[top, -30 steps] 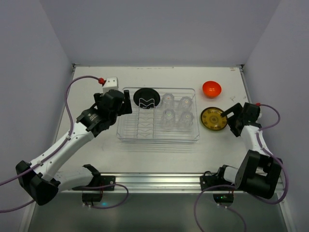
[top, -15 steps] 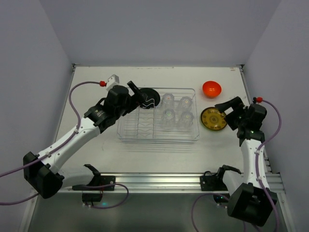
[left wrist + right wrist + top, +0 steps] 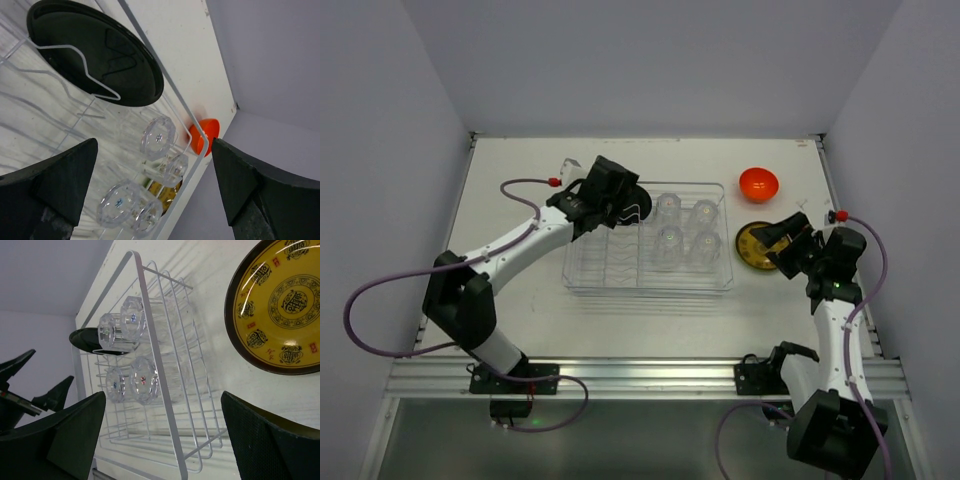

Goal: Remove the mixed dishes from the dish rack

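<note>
The dish rack [image 3: 610, 265] sits on the middle of the table [image 3: 650, 320], its long sides running from 9 to 3 o'clock. Inside it, one plate [image 3: 636, 206] leans in the wire dividers at the rack's 11 o'clock corner. Four tumblers [image 3: 668, 240] stand in a two-by-two block in the rack's 3 o'clock half, just right of that plate. Outside the rack, the bowl [image 3: 758, 184] rests on the table at 2 o'clock from it. A second plate [image 3: 752, 250] lies flat on the table just beside the rack's 3 o'clock wall, at 6 o'clock from the bowl and apart from it.
</note>
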